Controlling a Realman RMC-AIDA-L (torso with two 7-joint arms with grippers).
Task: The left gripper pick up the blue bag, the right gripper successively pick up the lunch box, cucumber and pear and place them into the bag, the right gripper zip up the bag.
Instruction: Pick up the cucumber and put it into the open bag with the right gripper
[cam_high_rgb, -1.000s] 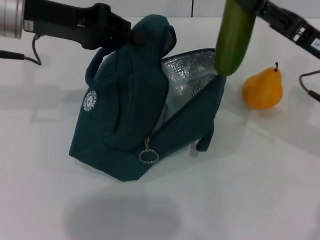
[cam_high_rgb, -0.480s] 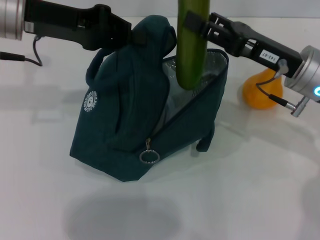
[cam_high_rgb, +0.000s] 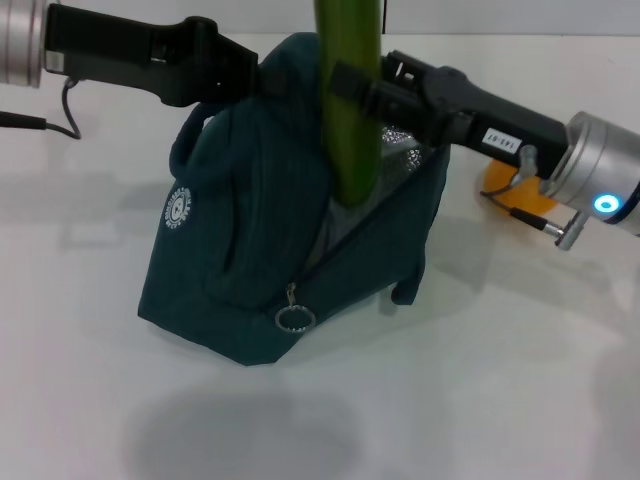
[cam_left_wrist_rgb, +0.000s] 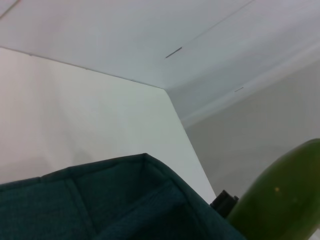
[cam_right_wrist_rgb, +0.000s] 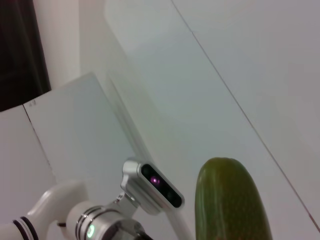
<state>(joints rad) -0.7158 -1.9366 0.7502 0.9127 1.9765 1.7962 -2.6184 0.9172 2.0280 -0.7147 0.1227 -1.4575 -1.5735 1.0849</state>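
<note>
- The right end effector (cam_high_rgb: 352, 85) is clamped on the cucumber (cam_high_rgb: 348, 100). It holds the cucumber upright, right over the open mouth of the blue bag (cam_high_rgb: 270, 230).
- The low end of the cucumber hangs over the bag's opening, next to the shiny silver lining (cam_high_rgb: 400, 160). Its top goes out past the top edge of the head view.
- The left end effector (cam_high_rgb: 250, 72) is shut tight on the top of the blue bag and holds that part up, so the bag stands tall and open.
- Nearest to the robot lies a bare part of the white worktop (cam_high_rgb: 420, 400).
- Just behind that is the bottom of the blue bag, resting on the worktop. A round metal zipper ring (cam_high_rgb: 295, 318) hangs on the near side.
- A small white round logo (cam_high_rgb: 178, 208) is on the bag's left side.
- One loop handle (cam_high_rgb: 185, 150) curves up near the left end effector.
- Farther back, on the right, the pear (cam_high_rgb: 515, 185) sits on the worktop. The right arm hides most of it, so only some orange shows.
- The lunch box cannot be seen.
</note>
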